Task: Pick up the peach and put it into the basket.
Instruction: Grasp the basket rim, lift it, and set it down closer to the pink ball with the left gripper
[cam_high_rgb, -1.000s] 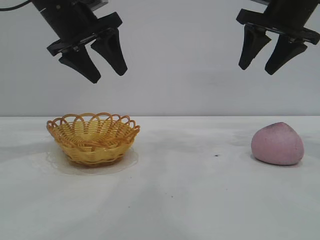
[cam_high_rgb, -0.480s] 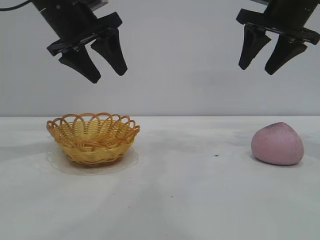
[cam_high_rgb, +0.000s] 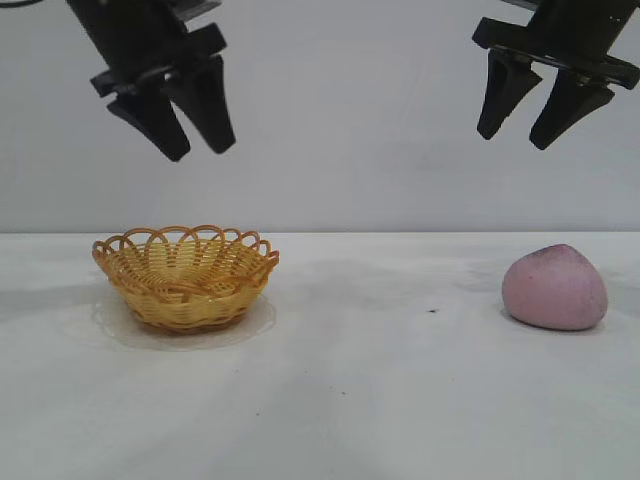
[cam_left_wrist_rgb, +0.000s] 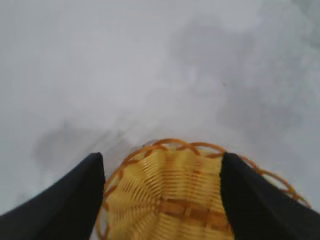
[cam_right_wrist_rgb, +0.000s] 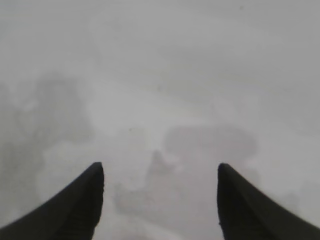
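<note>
The pink peach lies on the white table at the right, with a grey smudge on its top. The yellow-orange woven basket stands at the left and holds nothing. My left gripper hangs high above the basket, open and empty; the left wrist view shows the basket between its fingers, far below the gripper. My right gripper hangs high at the right, slightly left of the peach, open and empty. The right wrist view shows only bare table under the gripper; the peach is out of that view.
The white table stretches between basket and peach, with a small dark speck near the middle. A plain grey wall stands behind.
The left gripper has turned and shifted slightly left above the basket. The right gripper, peach and basket have not moved.
</note>
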